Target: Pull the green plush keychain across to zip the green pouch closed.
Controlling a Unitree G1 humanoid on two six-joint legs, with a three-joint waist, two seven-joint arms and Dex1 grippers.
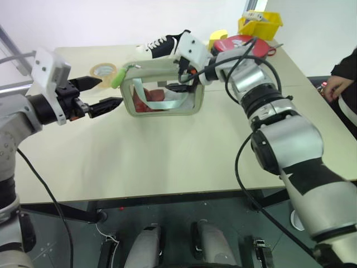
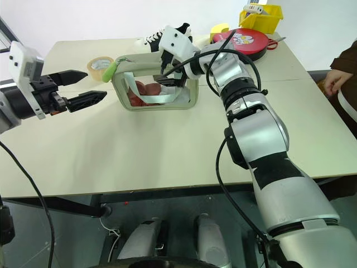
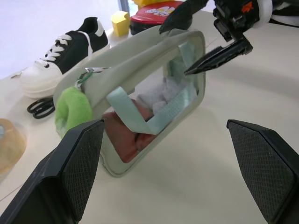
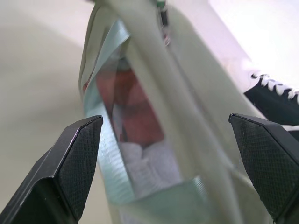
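**Desk:** How far along are you?

**Me:** Not far, I judge. The green pouch stands upright near the middle of the table, and the green plush keychain hangs at the pouch's end on my left, beside the tape roll. With the plush at that end, I read the zip as not yet drawn across, though I cannot see the teeth well enough to say how much is shut.

**Desk:** And the claws?

**Me:** Both stand wide open and carry nothing. My left gripper hovers just beside the keychain end, fingers pointing at it but apart from it. My right gripper is at the far end of the pouch, one finger above the top edge and one against the clear side window; in the right wrist view the bag sits between the fingers, yet they have not closed.

**Desk:** So what is left?

**Me:** Nearly all of it, by my reckoning: steady the pouch with the right, pinch the plush with the left, pull along the top.

**Desk:** Surface and room?

**Me:** A pale, plain tabletop. Behind the pouch lie a black-and-white sneaker, a round red case and a yellow bin. A person's hand rests at the table's right edge. White wall behind.
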